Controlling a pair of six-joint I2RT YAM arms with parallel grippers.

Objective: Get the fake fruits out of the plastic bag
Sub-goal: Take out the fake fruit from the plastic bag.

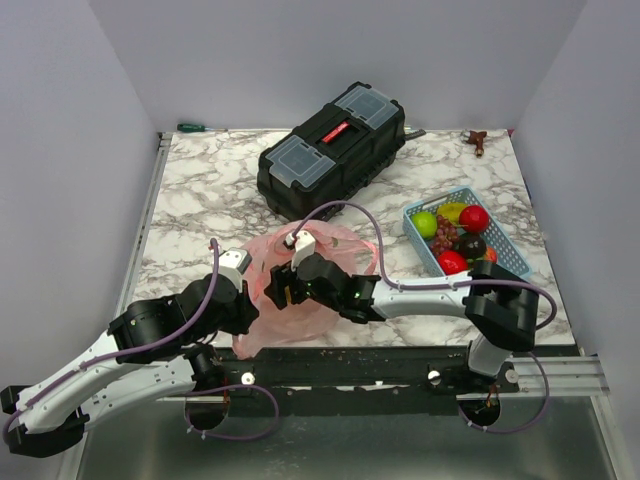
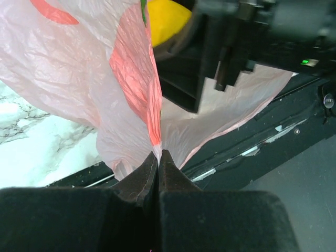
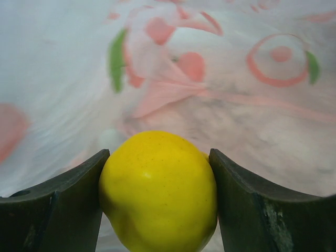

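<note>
While left claw [image 2: 158,156] pinches one plastic bag [image 2: 63,79] | right claw [image 3: 158,157] clamps one yellow fruit [image 3: 157,205]

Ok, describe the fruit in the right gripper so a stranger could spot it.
Start at the black toolbox; just in front of it lies the pink plastic bag. Over it, the right gripper clamps a yellow fruit; every other visible fruit sits in the blue basket.
</note>
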